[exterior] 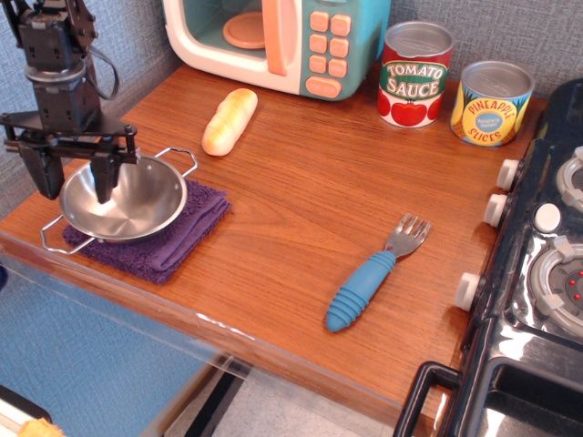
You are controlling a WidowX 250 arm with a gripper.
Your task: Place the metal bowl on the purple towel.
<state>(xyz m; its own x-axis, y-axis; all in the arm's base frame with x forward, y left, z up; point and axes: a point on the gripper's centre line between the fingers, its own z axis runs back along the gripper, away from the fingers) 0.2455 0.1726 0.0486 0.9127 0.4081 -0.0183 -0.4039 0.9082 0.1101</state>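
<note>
The bowl [123, 198] rests flat on the towel [168, 238] at the front left corner of the table [310, 209], its wire handles projecting past the cloth at the front left and rear right. The gripper [73, 173] stands over the bowl's left rim with its jaws spread wide; one finger hangs outside the rim and one inside, and neither appears to clamp the metal. On this evidence the placement looks complete.

Handling judgement: the bowl appears light, rigid and thin-walled, with a polished surface likely to slip in a pinch. The rim is the practical grasp point, one finger inside and one outside; the wire loops look thin and offer a poorer hold. The towel is soft and would cushion the bowl and resist sliding. The bread roll [230, 120] lies well apart.
</note>
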